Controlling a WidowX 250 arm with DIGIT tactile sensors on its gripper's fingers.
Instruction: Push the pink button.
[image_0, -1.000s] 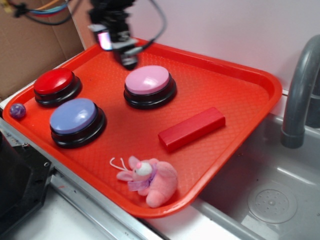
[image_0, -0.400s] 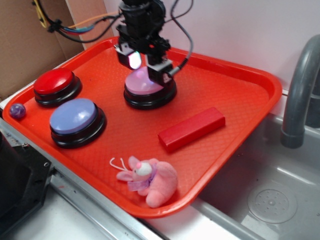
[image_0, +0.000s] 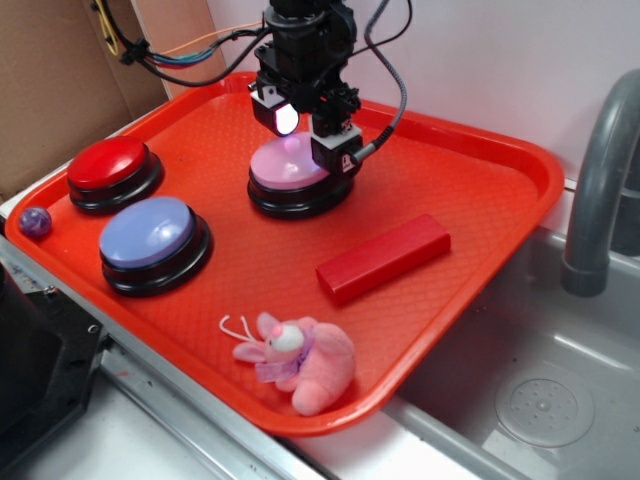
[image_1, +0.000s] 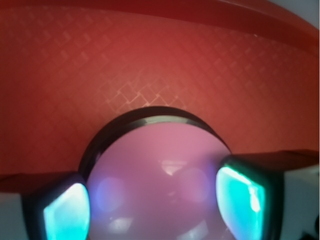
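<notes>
Since a second ago the gripper (image_0: 300, 135) has swung in from the tray's far rim and dropped over the pink button (image_0: 290, 165), shifting only slightly in the last instant. The button sits directly beneath the jaws on the orange tray (image_0: 480, 200), its glossy dome (image_1: 160, 185) filling the space between the two glowing finger pads (image_1: 240, 192) in the wrist view. The jaws stand spread about as wide as the dome and hold nothing. Whether the fingertips already touch the dome I cannot tell. The button looks like a stiff, smooth plastic cap on a black base, probably sprung; it wants a straight downward press near its crown, not a grasp, since an off-centre push on the slippery curve may slide off. The arm hangs nearly vertical, wrist pointing down, cables trailing behind.
</notes>
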